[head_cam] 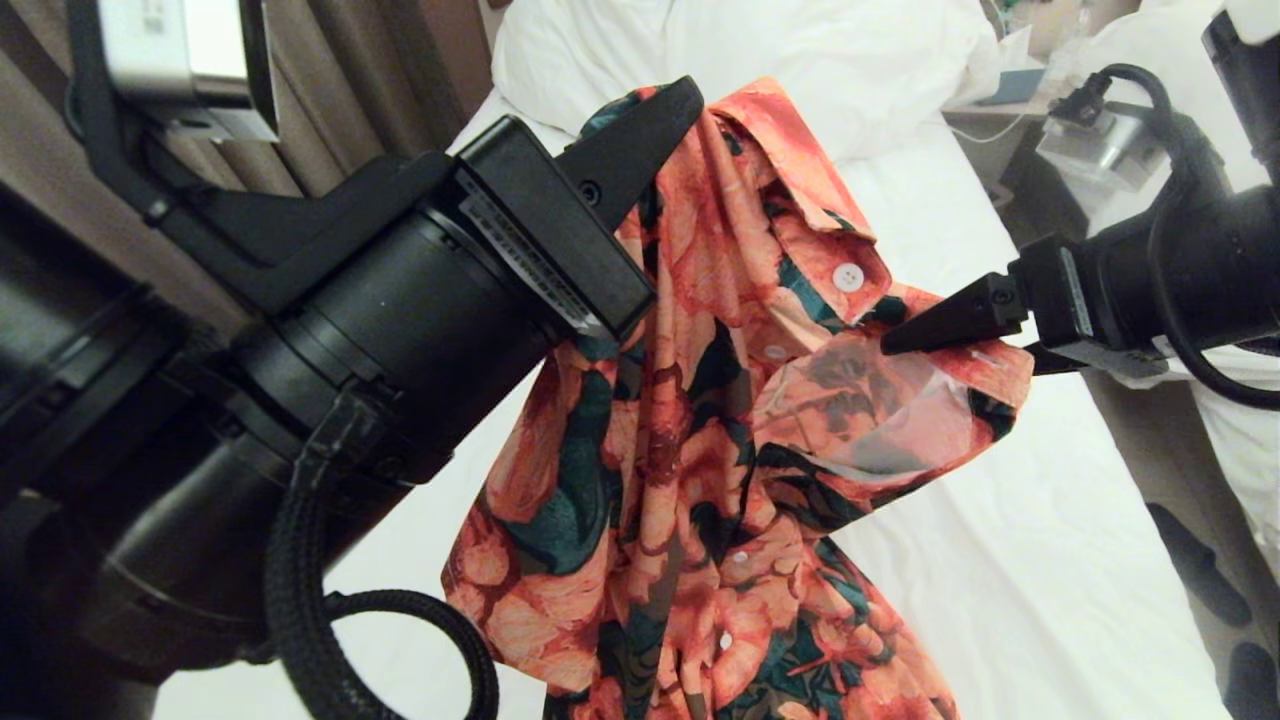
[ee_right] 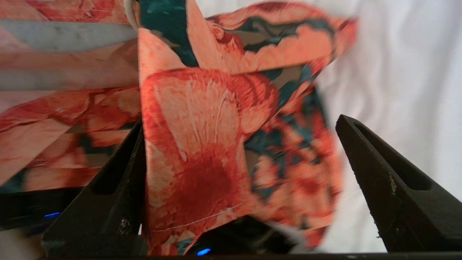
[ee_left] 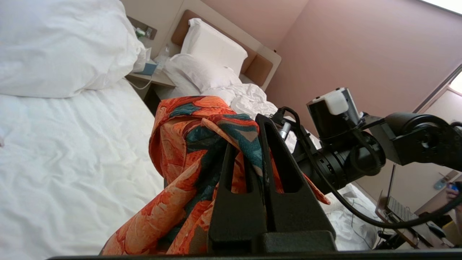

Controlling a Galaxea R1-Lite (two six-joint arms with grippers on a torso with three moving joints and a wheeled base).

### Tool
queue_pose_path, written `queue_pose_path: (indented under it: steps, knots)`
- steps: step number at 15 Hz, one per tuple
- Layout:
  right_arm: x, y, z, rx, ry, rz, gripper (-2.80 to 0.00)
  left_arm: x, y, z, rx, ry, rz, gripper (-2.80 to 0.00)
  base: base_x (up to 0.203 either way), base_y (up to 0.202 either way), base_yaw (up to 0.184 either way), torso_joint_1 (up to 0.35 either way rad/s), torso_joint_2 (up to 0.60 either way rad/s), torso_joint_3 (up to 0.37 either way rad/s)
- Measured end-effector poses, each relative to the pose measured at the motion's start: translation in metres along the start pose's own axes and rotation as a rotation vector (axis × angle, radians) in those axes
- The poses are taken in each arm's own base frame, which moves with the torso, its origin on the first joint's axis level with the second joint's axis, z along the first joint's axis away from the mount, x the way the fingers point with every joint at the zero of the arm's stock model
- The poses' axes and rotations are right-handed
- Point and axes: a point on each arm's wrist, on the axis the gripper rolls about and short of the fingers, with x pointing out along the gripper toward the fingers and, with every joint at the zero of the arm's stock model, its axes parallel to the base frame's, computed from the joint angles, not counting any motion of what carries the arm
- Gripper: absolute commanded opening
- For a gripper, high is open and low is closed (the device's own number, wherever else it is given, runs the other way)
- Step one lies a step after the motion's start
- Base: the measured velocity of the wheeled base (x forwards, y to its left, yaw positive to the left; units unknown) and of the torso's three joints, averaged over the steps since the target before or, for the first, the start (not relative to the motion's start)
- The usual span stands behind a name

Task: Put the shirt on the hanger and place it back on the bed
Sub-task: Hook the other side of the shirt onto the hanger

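The left gripper (head_cam: 668, 110) is up high over the bed (head_cam: 1000, 560), fingers clamped tight on a bunch of the floral shirt (head_cam: 690, 420) near its top edge. From the left wrist camera you can see the fabric squeezed between the two black fingers (ee_left: 276, 159), with the rest of the shirt (ee_left: 187, 155) draped down in front of them. So the shirt is off the mattress at the top and hangs in a crumpled column, orange-coral blooms and dark green leaves everywhere, white buttons (head_cam: 848, 277) showing along the placket. The collar area is flopped over toward the robot's right, and a bit of the pale inside of the fabric shows there.

The right gripper (head_cam: 900, 345) comes in from the right side with its fingers spread wide. In the head view one fingertip sits right at the folded-over flap, just below the top button. The right wrist camera shows a fold of the shirt (ee_right: 202, 151) sitting in the gap between the fingers (ee_right: 379, 180); the cloth lies against one finger while the other stands clear of it, so nothing is pinched on that side.

The lower end of the shirt runs out the bottom of the head view, so can't tell whether it touches the sheet. Big white pillows (head_cam: 760, 50) sit at the head of the bed. A second bed with a rumpled duvet (ee_left: 252, 97) is beyond, with a nightstand (ee_left: 149, 77) between them.
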Motion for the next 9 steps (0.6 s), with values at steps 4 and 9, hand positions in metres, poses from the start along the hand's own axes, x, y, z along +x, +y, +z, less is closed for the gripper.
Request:
queue_pose_path:
  steps: [4,9]
  knots:
    - [-0.001,-0.019,-0.001,0.127,0.053,0.093,0.00,0.000,-0.001,0.001,-0.002,-0.002,-0.001,-2.80,0.000,0.000,0.000,0.000,0.00,0.000]
    - [-0.026,-0.032,0.003,0.201,0.056,0.301,0.00,-0.001,-0.001,0.001,-0.001,-0.003,-0.003,-2.80,0.000,0.000,0.000,0.000,0.00,0.000]
